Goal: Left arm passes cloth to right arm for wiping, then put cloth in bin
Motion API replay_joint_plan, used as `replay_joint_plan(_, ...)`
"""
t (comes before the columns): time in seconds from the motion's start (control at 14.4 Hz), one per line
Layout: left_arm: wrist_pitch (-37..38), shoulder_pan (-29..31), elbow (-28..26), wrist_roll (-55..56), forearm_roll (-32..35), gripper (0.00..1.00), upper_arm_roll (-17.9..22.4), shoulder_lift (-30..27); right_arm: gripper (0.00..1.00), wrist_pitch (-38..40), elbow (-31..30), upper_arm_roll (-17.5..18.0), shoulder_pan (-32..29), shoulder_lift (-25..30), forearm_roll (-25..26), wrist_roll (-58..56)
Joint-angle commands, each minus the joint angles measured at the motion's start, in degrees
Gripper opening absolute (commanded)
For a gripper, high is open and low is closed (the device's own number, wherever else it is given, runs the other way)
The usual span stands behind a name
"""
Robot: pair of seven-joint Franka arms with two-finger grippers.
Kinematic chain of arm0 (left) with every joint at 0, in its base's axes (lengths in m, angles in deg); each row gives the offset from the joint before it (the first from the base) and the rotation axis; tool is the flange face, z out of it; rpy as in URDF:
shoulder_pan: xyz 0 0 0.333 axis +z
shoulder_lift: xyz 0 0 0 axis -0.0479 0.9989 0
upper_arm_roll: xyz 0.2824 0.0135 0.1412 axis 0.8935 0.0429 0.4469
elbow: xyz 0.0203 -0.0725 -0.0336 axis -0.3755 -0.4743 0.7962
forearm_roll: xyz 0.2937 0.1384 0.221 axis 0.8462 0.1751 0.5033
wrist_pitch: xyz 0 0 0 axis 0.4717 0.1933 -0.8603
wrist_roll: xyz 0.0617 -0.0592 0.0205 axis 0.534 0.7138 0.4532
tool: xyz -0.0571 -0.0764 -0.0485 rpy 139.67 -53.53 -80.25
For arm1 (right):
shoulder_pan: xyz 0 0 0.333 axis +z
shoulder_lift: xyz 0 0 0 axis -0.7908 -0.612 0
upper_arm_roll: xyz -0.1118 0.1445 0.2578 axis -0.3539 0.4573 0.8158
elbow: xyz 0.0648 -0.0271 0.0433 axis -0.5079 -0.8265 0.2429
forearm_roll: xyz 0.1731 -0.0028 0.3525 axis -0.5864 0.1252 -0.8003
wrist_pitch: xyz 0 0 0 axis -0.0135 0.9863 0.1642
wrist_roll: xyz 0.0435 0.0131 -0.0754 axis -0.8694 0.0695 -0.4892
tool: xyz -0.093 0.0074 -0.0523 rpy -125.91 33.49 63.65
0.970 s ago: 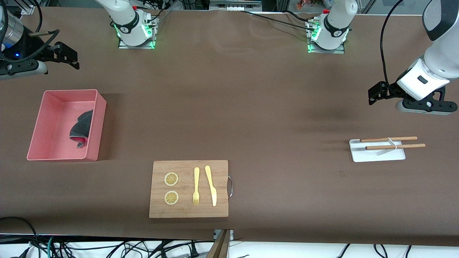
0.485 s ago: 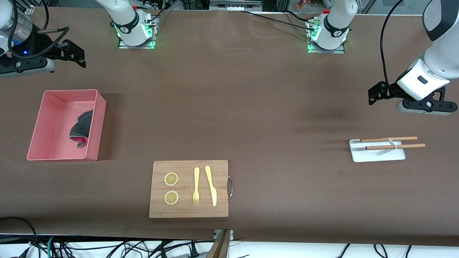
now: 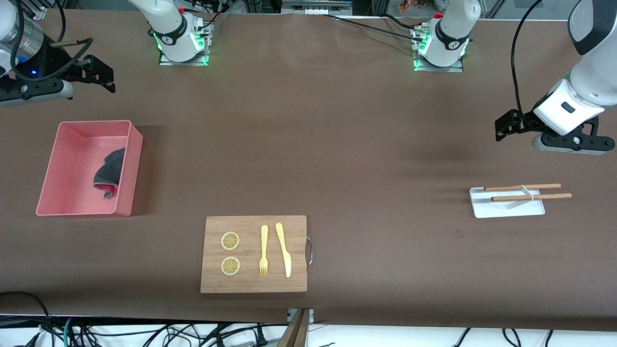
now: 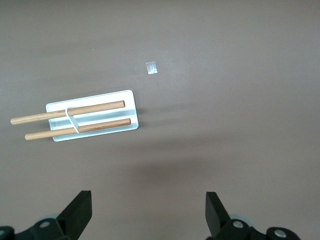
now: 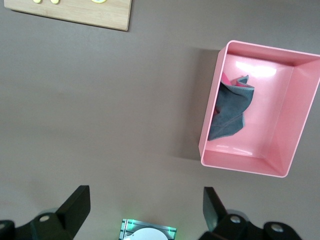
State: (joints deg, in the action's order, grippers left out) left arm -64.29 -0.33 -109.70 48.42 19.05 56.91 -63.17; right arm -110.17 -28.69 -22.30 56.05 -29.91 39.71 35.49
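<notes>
Inside the bin point(image 3: 72, 144), against its wall at 3 o'clock, the dark grey cloth point(image 3: 108, 172) lies crumpled. Both arms wait aloft: the right gripper point(image 3: 99, 77) spread empty past the bin's 12 o'clock, the left gripper point(image 3: 503, 127) likewise spread.

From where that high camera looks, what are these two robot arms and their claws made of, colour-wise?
Both arms are glossy white shells with dark grey joint bands, the right one silver metal near its claw, on bases ringed with green lights. The left claw and the right claw are matte black, with two flat, blocky fingers each. Black cables loop along both arms, and a small blue light shows near the right claw.

Even overhead light, soft shadows on the table point(image 3: 337, 144), glare inside the bin point(image 5: 256, 68).
</notes>
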Motion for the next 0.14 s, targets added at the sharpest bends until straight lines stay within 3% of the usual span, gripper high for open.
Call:
replay_joint_plan(0.0, 0.8, 0.4, 0.6, -0.6, -1.0, 1.00, -0.2, 0.1, 1.00, 1.1, 2.3, 0.0, 0.3, -1.1, -0.6, 0.9)
replay_joint_plan(0.07, 0.8, 0.4, 0.6, -0.6, -1.0, 1.00, -0.2, 0.1, 1.00, 1.2, 2.4, 0.0, 0.3, -1.1, -0.5, 1.0)
